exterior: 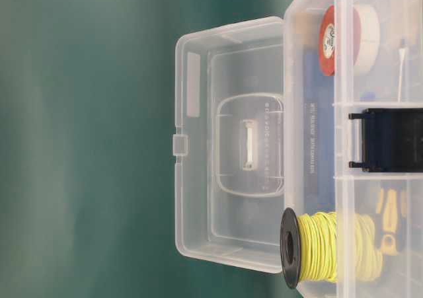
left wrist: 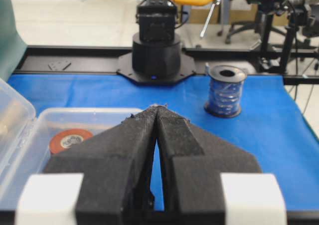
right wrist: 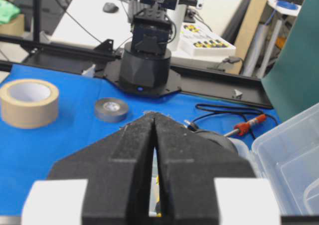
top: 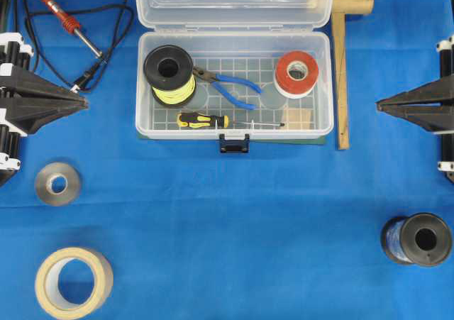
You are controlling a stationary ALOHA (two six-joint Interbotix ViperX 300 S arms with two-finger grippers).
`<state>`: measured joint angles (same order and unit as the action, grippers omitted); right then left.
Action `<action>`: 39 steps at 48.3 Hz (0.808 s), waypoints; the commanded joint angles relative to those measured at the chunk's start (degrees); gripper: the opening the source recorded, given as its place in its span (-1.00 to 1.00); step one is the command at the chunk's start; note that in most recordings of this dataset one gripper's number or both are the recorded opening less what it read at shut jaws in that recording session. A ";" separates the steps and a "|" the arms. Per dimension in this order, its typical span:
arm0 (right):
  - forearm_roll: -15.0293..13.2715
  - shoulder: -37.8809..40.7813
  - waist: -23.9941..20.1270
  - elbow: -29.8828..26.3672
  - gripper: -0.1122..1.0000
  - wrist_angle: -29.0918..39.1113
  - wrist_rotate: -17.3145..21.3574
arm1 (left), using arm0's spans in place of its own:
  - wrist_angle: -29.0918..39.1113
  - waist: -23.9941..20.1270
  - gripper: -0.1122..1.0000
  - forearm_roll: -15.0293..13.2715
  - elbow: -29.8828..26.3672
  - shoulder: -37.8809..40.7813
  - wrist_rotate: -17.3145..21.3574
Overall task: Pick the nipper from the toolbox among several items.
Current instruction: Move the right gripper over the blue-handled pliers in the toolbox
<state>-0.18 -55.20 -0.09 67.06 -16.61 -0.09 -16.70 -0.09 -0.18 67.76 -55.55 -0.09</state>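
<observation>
The clear toolbox (top: 323, 86) stands open at the top middle, lid folded back, dark blue latch at its front. Inside, the nipper (top: 230, 84) with blue handles lies in the middle, nose pointing left toward the black spool of yellow wire (top: 169, 75). The red-and-white tape roll (top: 296, 73) is at the right, the yellow-and-black screwdriver (top: 206, 120) along the front wall, the small tan block (top: 298, 118) at the front right. My left gripper (top: 86, 102) is shut and empty, left of the box. My right gripper (top: 377, 106) is shut and empty, right of it.
A red soldering iron (top: 67, 22) with black cable lies at the top left. A grey tape roll (top: 57, 184) and a tan tape roll (top: 74, 282) lie at the left front. A blue wire spool (top: 417, 240) stands at the right front. A wooden mallet (top: 342, 64) lies right of the box.
</observation>
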 commanded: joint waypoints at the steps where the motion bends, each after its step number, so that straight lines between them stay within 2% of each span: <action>1: 0.35 0.79 0.18 -1.14 -0.80 -0.18 0.53 | -0.70 0.26 -0.80 -2.02 -1.49 0.53 0.00; 13: 0.26 11.07 4.13 -10.37 -0.80 13.01 1.93 | -1.49 0.26 -0.80 -1.93 -1.58 0.97 0.18; 28: 0.18 32.70 11.60 -26.98 -0.76 27.60 2.20 | -1.85 0.26 -0.80 -1.93 -1.49 1.05 -0.09; 33: 0.09 39.99 13.80 -32.52 -0.42 32.26 1.93 | -1.85 0.26 -0.80 -1.93 -1.41 1.05 -0.09; 39: -0.88 48.34 15.73 -39.64 0.25 38.41 1.49 | -1.85 0.26 -0.80 -1.93 -1.41 1.14 -0.18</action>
<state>-0.35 -10.81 14.59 32.70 18.81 1.49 -18.02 0.09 -2.02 67.76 -54.84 -0.18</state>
